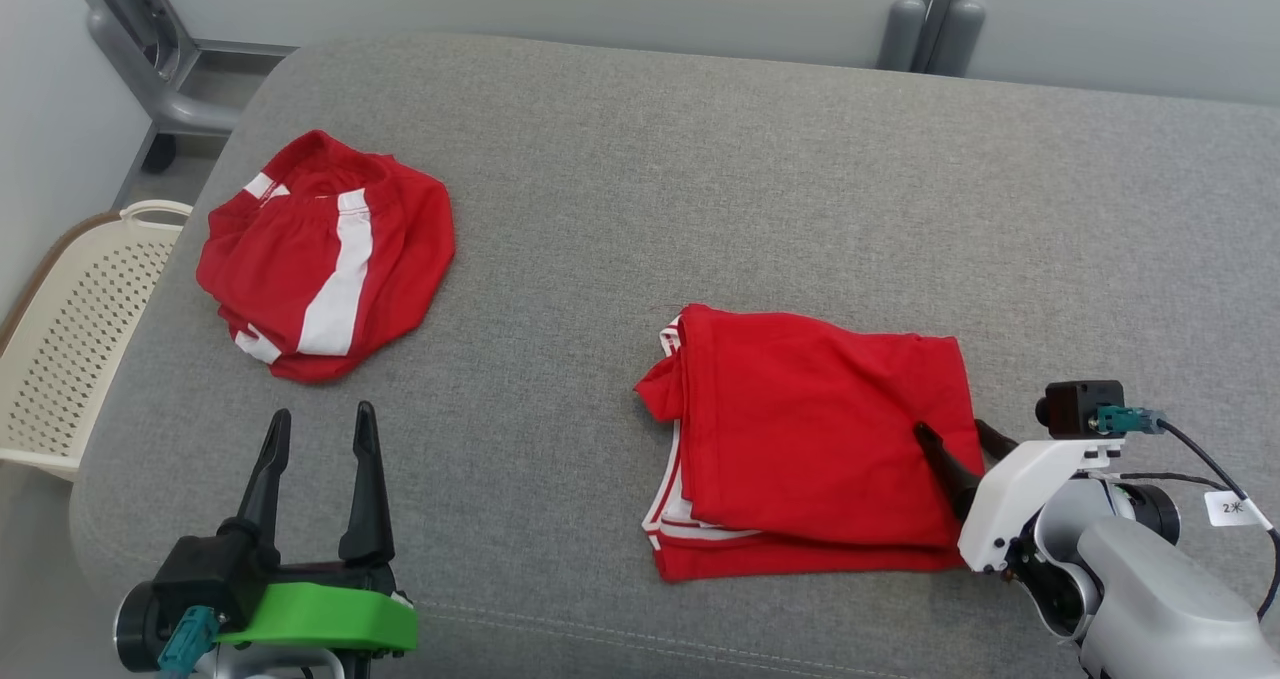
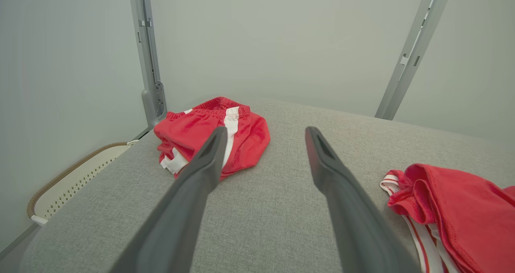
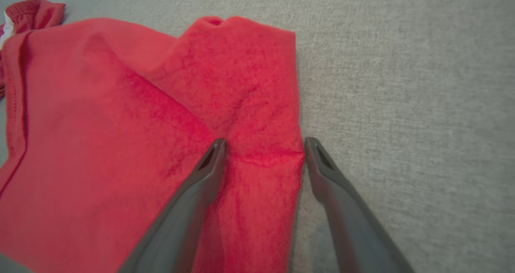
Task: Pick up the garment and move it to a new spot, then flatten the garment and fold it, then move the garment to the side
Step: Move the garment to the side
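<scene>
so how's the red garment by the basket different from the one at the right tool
The left garment is a rounded heap; the folded garment is a flat rectangle. The left garment shows a broad white stripe on top; the folded garment is plain red there, white trim at its edge. The open right tool straddles the folded garment's edge; nothing touches the left garment. Both are red.

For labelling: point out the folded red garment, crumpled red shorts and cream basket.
folded red garment [image 1: 810, 429], head view, middle of top layer.
crumpled red shorts [image 1: 295, 259], head view, centre, beside white stripe.
cream basket [image 1: 80, 339], head view, perforated wall.
</scene>
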Motion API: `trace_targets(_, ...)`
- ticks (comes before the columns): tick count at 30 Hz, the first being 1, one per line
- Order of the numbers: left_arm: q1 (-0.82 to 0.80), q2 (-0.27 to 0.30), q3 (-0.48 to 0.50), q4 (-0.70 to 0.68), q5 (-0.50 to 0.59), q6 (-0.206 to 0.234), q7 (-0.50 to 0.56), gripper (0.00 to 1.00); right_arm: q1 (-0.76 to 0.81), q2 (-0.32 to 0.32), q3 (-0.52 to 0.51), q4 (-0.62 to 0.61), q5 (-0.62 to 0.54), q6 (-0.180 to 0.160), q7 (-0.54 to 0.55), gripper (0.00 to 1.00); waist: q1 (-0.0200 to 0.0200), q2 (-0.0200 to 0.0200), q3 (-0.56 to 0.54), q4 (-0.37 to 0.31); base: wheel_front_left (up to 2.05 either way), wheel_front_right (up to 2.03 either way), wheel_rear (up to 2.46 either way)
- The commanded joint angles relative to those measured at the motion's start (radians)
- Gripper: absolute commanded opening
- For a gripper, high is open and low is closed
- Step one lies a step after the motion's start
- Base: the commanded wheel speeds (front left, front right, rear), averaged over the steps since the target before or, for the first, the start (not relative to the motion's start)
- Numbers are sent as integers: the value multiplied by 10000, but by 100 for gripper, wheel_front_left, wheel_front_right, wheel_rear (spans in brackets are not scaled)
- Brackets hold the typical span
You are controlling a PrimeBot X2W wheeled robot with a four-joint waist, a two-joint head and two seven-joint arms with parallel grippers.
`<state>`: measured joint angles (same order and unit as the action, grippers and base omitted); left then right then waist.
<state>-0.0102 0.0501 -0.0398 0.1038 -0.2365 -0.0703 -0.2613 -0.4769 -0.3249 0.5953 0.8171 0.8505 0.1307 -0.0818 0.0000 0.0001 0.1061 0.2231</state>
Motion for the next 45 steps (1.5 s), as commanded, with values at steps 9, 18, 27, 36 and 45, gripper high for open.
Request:
trace_targets(9,-11,9,81,41,-33,-42,-31,100,-254,-64,890,152,831,0,-128,0,0,-1,-14,-62,0,0,0)
trace_targets(18,102,7,228,-90,-35,51,-32,100,-1134,-508,1412,77,1166,-2,-1018,0,0,-1,-14,-395,0,0,0)
trace_targets(27,-182,9,356,-347,229,-64,-30,100,-2523,-1137,1773,373,1198,-2,-1225,0,0,-1,362,-987,0,0,0)
trace_targets(36,-575,12,630,-670,605,-248,-24,100,-4174,-2140,2094,676,1053,-2,-1189,0,0,-1,1464,-1653,0,0,0)
trace_targets(45,-811,46,1168,-1076,968,-377,-24,100,-5302,-2585,2343,1128,1036,-2,-1198,0,0,-1,2381,-2367,0,0,0)
